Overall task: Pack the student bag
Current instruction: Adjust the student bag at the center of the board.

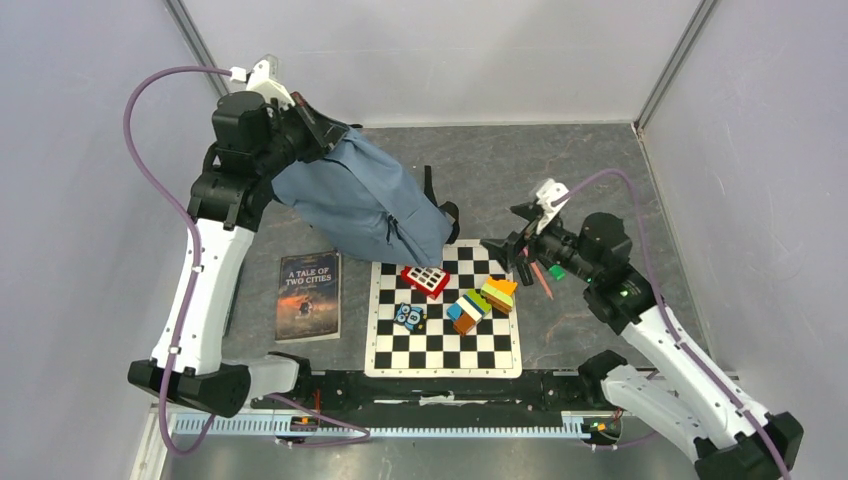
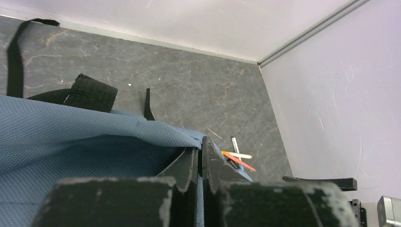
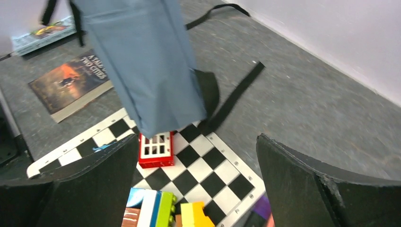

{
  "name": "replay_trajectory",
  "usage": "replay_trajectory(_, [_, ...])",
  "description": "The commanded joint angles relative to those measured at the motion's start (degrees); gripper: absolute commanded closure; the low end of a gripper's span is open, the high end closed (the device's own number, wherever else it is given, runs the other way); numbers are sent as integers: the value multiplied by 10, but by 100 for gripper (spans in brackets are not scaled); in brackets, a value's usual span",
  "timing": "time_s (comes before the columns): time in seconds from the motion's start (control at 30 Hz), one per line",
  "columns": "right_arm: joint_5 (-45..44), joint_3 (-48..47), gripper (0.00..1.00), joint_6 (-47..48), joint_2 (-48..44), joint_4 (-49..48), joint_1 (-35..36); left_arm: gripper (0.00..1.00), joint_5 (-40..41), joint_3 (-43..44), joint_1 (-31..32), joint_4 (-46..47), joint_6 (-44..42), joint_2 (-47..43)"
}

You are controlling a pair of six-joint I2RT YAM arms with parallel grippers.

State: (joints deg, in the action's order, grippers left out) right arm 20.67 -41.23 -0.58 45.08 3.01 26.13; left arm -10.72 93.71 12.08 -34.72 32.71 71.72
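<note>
The student bag (image 1: 365,205) is a dusty-blue fabric backpack with black straps. It hangs lifted from its upper left end, and its lower end rests at the chessboard's (image 1: 440,345) far edge. My left gripper (image 1: 318,128) is shut on the bag's fabric edge (image 2: 189,139), which is pinched between the fingers. My right gripper (image 1: 505,250) is open and holds nothing. It hovers over the chessboard's (image 3: 213,175) far right corner, facing the hanging bag (image 3: 142,61).
On the chessboard lie a red window piece (image 1: 425,280), stacked coloured bricks (image 1: 468,310), an orange-yellow brick (image 1: 498,293) and a small blue toy (image 1: 409,316). A book (image 1: 309,295) lies left of the board. Pens (image 1: 545,280) lie to its right. Walls enclose the table.
</note>
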Motion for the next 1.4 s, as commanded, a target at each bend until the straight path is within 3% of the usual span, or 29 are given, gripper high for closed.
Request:
replay_trajectory(0.0, [-35, -27, 2, 43, 28, -74, 76, 98, -18, 36, 14, 25, -36, 6])
replay_trajectory(0.27, [-168, -46, 2, 87, 113, -147, 196, 98, -44, 47, 26, 6, -46, 14])
replay_trajectory(0.6, [-122, -67, 2, 131, 231, -205, 199, 98, -62, 62, 26, -32, -69, 25])
replay_trajectory(0.97, [-45, -62, 2, 75, 283, -280, 207, 98, -83, 59, 28, -34, -67, 36])
replay_trajectory(1.17, [-72, -54, 2, 62, 307, -308, 225, 98, -87, 60, 30, -33, -61, 42])
replay_trajectory(1.37, [-195, -33, 1, 45, 326, -343, 237, 98, -92, 62, 30, -31, -55, 41])
